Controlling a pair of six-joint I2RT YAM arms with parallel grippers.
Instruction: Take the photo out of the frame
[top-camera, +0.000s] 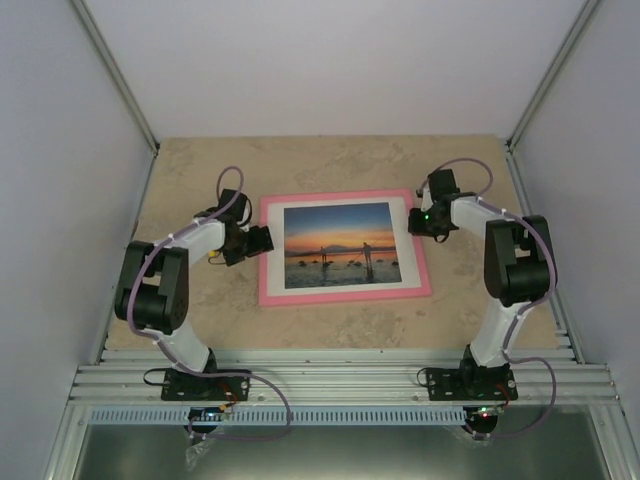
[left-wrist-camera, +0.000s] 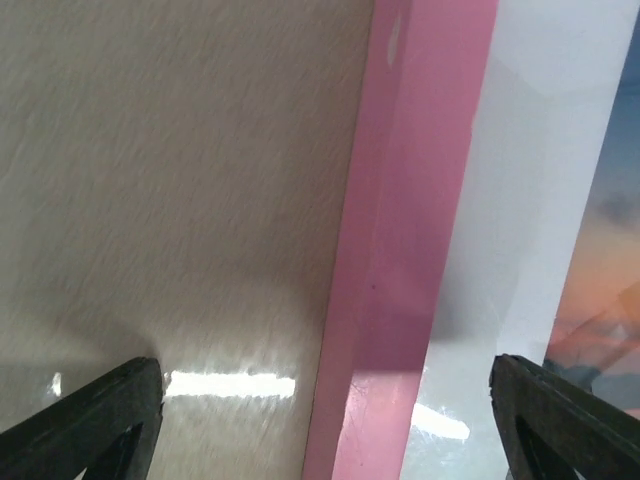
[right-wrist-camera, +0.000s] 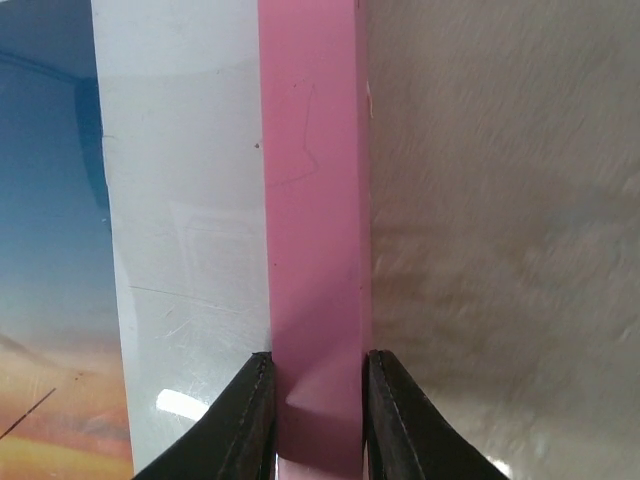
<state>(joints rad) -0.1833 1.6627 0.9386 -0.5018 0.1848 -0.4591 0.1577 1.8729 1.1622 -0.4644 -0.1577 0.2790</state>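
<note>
The pink frame (top-camera: 345, 294) lies face up on the table, with the sunset photo (top-camera: 341, 243) behind a white mat (top-camera: 273, 250). My left gripper (top-camera: 262, 240) is open and straddles the frame's left rail (left-wrist-camera: 400, 250); its fingers (left-wrist-camera: 95, 420) stand wide apart on either side. My right gripper (top-camera: 425, 215) is shut on the frame's right rail (right-wrist-camera: 312, 220) near the upper right corner, with both fingers (right-wrist-camera: 245, 425) pressed against the rail's sides. The photo's edge shows in the left wrist view (left-wrist-camera: 610, 280) and in the right wrist view (right-wrist-camera: 50, 200).
The beige stone-patterned table (top-camera: 330, 160) lies under the frame. Grey walls and metal posts (top-camera: 115, 75) enclose the space. An aluminium rail (top-camera: 340, 380) at the near edge carries both arm bases.
</note>
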